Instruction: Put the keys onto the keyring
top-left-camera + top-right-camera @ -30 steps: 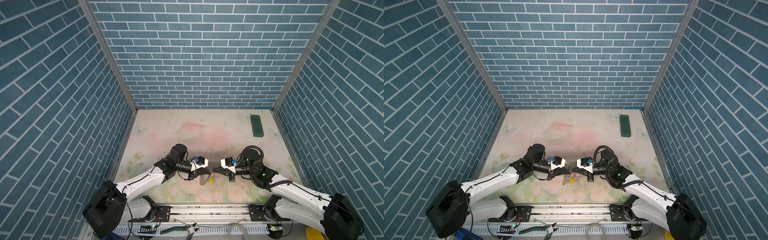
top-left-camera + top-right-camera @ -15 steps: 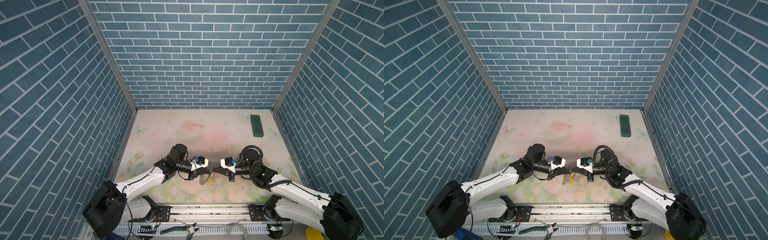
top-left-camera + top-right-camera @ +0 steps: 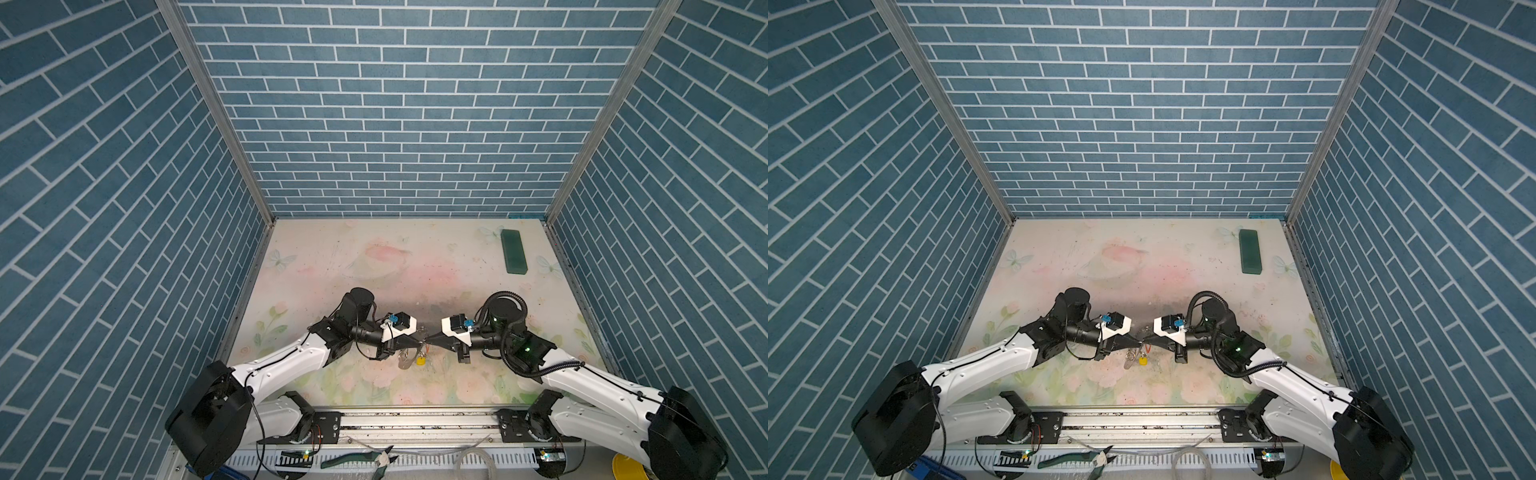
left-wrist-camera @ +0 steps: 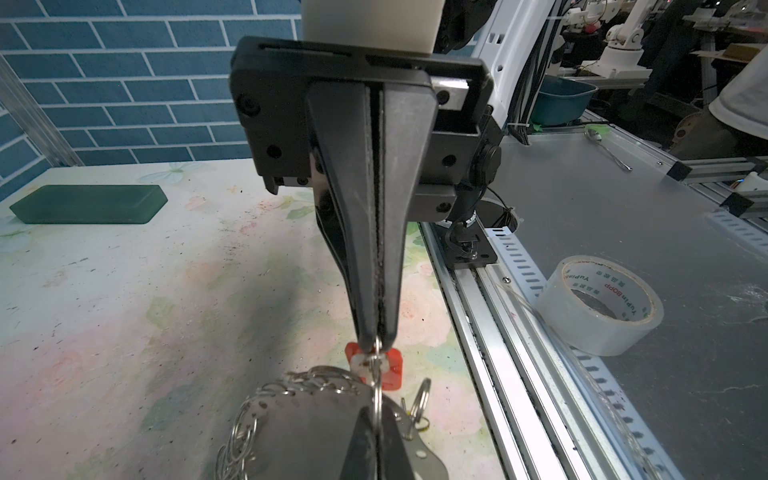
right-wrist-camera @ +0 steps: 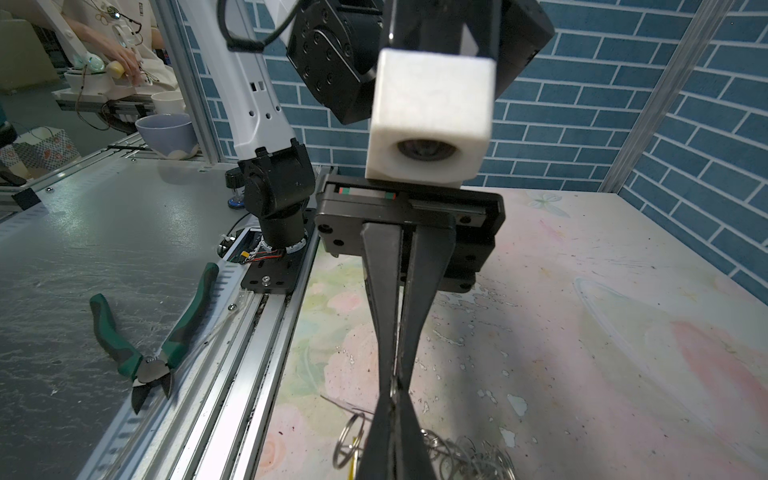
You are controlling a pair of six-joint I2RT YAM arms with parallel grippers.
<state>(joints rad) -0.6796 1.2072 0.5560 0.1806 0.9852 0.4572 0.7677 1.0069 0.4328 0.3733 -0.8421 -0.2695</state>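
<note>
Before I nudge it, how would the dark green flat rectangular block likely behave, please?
The dark green rectangular block lies flat and low on the floral table, so it would probably slide, not tip or roll. Its slab shape looks solid, likely stiff.

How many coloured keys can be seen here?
2. The red key sits just behind the wire ring pinched by the left gripper and the right gripper. The yellow key shows close beside them in both top views. Others may be hidden.
</note>
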